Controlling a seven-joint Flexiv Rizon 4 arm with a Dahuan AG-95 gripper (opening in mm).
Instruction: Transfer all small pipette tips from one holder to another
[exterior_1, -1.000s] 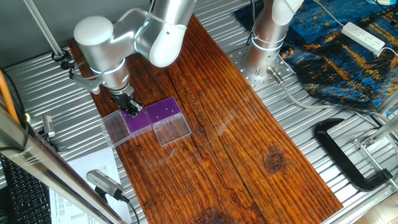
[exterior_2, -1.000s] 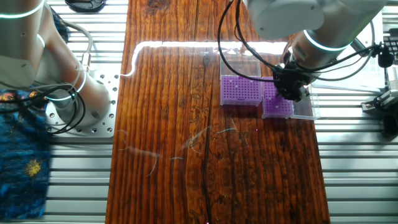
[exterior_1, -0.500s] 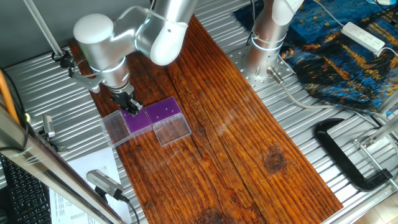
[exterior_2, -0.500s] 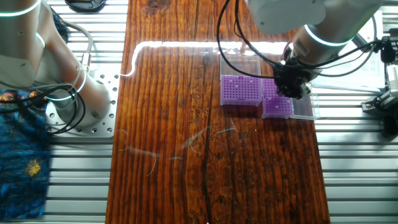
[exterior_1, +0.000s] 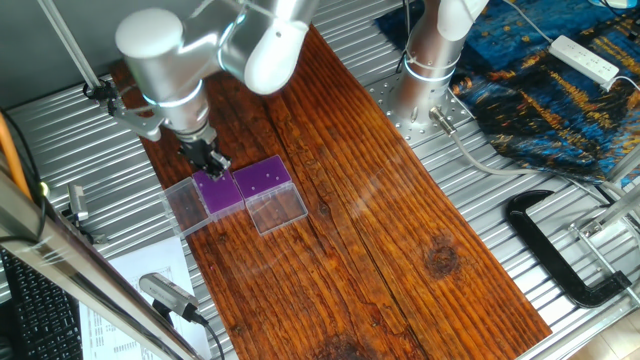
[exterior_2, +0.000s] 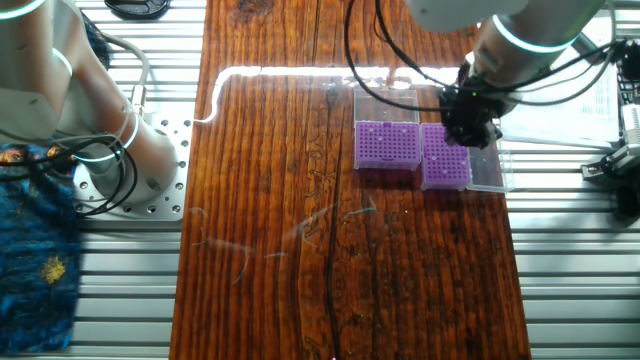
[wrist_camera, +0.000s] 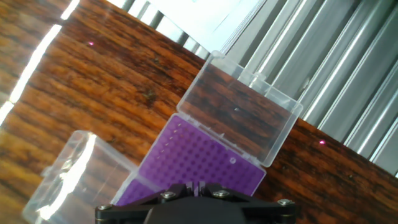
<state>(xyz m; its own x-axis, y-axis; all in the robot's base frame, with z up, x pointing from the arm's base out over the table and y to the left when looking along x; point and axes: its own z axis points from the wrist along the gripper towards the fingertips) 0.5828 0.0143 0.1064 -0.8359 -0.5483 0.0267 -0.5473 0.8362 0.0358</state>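
Note:
Two holders with purple perforated tops stand side by side, their clear lids open. My gripper (exterior_1: 211, 161) hangs just above the left holder (exterior_1: 220, 193), apart from its top. The other holder (exterior_1: 265, 178) is to its right. In the other fixed view the gripper (exterior_2: 468, 128) is over the back edge of the right-hand holder (exterior_2: 446, 170), beside the second holder (exterior_2: 387, 146). In the hand view the gripper (wrist_camera: 199, 185) has its jaws almost together on a thin pale sliver, seemingly a small pipette tip. One pale tip (wrist_camera: 232, 160) sits in the purple rack (wrist_camera: 193, 155) below.
The open clear lids lie flat on the wooden board (exterior_1: 400, 230): one at the board's left edge (exterior_1: 183, 205), one in front of the right holder (exterior_1: 280, 210). A second arm's base (exterior_1: 425, 70) stands at the back. A black clamp (exterior_1: 560, 250) lies at the right.
My gripper has risen a little off the left holder's top and shifted slightly toward the back. The holders and lids have not moved.

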